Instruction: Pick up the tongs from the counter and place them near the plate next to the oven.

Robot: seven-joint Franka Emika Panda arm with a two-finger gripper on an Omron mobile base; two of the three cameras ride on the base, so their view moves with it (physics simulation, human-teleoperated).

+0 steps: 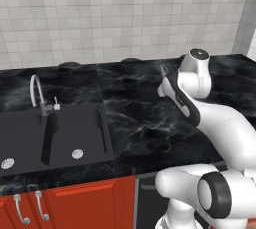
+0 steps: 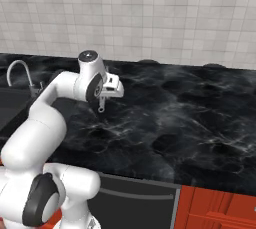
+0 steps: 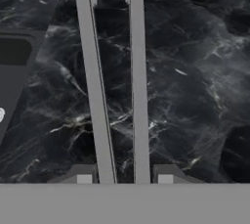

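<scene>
The tongs [image 3: 93, 86] are two slim grey metal arms running straight up the hand view, side by side, over the glossy black marble counter [image 3: 195, 71]. My gripper [image 3: 124, 176] is shut on them, one dark fingertip [image 3: 84, 175] outside each arm. In the right base view the gripper [image 2: 106, 95] hangs a little above the counter [image 2: 175, 118], and a short grey end of the tongs [image 2: 101, 105] pokes out below it. In the left base view my arm hides most of the hand.
A matte black sink [image 1: 55, 138] with a curved silver faucet [image 1: 36, 90] lies left of the arm; its corner [image 3: 12, 56] shows in the hand view. Red cabinet doors [image 1: 75, 203] and a dark panel [image 2: 135, 203] run below the counter edge.
</scene>
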